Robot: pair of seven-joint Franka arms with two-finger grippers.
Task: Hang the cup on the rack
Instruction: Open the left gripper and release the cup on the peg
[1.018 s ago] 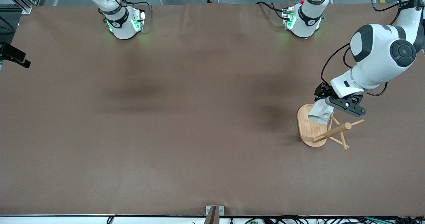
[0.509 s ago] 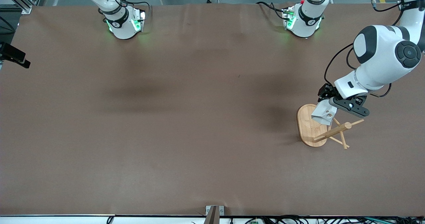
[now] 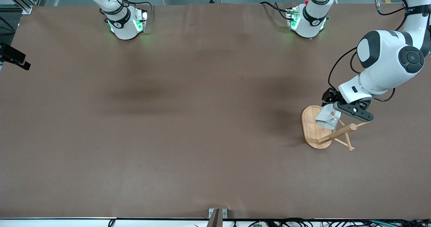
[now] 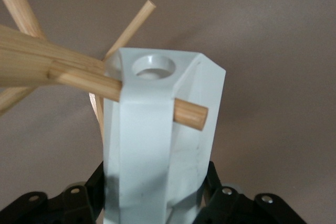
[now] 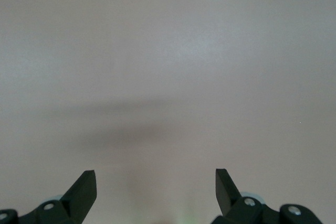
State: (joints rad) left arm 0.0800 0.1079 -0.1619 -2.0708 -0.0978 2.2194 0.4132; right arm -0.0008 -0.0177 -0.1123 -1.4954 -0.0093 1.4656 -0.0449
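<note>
Here the left gripper [image 3: 331,109] is clamped on the small matte white faceted cup [image 3: 326,118] over the light bamboo rack [image 3: 328,132], a mug tree with an oval base that stands toward the left arm's end of the brown table [image 3: 188,119]. In the left wrist view one thin dowel peg [image 4: 131,95] passes between the cup's body [image 4: 197,129] and its blocky handle [image 4: 144,145], its cut end poking out. The right gripper [image 5: 156,190] waits with its fingers spread wide above bare tabletop.
</note>
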